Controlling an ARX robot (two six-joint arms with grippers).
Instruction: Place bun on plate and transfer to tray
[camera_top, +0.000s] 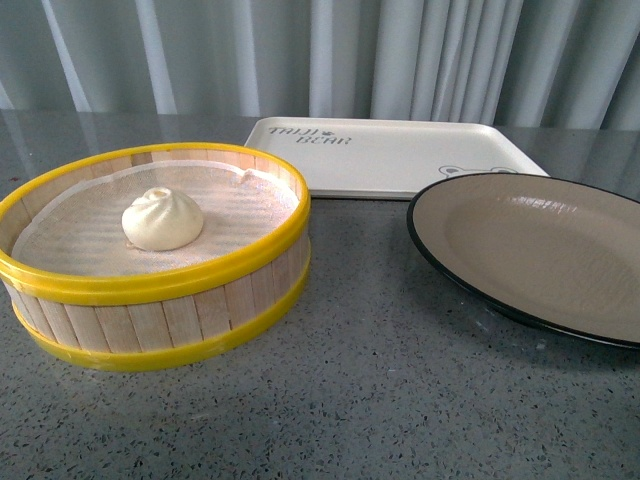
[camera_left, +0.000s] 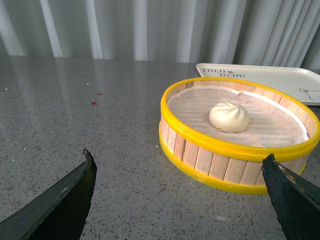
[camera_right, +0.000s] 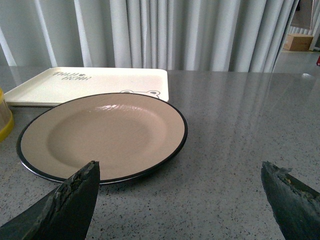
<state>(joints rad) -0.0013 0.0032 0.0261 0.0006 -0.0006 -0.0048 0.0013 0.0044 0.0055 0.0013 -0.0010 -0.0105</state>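
Left claw (camera_left: 179, 164): jaws spread wide apart and gripping nothing. Its two dark fingertips sit low over the grey speckled table (camera_top: 350, 400) and are short of the basket.

Steamer basket (camera_top: 150, 290): round, with wooden slats and yellow rims at top and bottom. It stands on the table at the left of the front view. A white mesh liner (camera_top: 80, 235) covers its floor.

Bun (camera_top: 162, 219): rests on the liner inside the basket with its pleated top upward, clear of the basket wall all round.

Tray (camera_top: 400, 160): cream-white, lying flat at the back centre of the table, lettering "TAIJI BEAR" legible. It lies behind the basket's right side and behind the plate.

Plate (camera_top: 530, 250): beige inside with a black rim, lying on the table at the right, apart from the basket. Its far rim overlaps the tray's near right corner in both the front and right wrist views. Whether the two touch cannot be told.

Right claw (camera_right: 181, 169): jaws spread wide apart and gripping nothing. The plate lies just ahead of its fingertips.

Grey curtain (camera_top: 330, 55): hangs behind the table across the full width.
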